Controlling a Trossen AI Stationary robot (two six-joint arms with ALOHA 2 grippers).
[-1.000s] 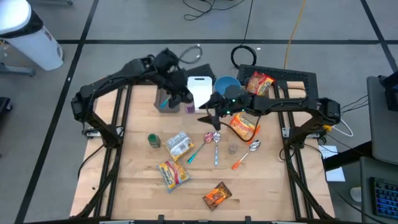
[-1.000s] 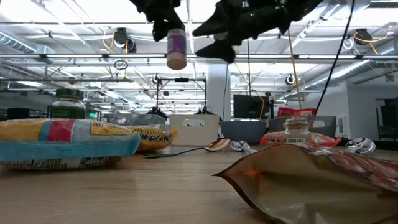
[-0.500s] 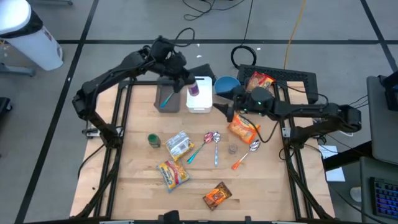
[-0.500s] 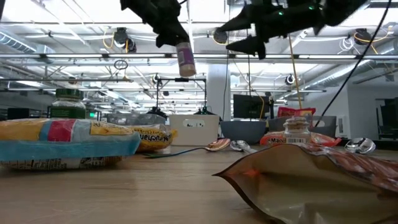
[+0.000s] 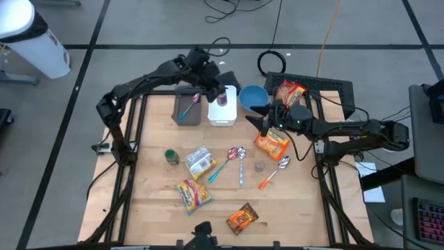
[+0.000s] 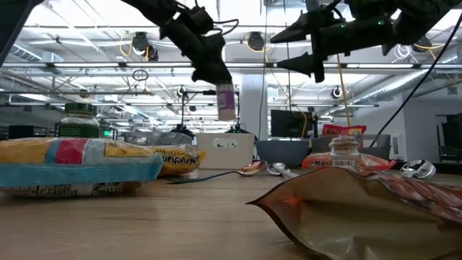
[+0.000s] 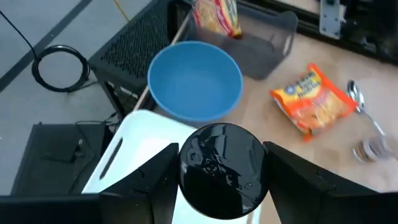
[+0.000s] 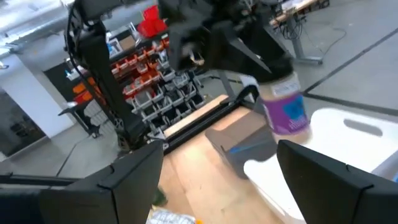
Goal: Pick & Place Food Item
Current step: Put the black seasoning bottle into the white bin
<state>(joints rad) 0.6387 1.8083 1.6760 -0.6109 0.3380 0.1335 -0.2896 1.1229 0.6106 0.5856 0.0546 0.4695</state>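
Jar [image 5: 221,98] with the purple label hangs clenched in the left tool [image 5: 212,92] over the white tray [image 5: 223,114] at the bench's far side, and could topple if released tilted.

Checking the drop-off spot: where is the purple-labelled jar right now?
In the high view the purple-labelled jar hangs in the left pincer above the white bin, beside the blue bowl.
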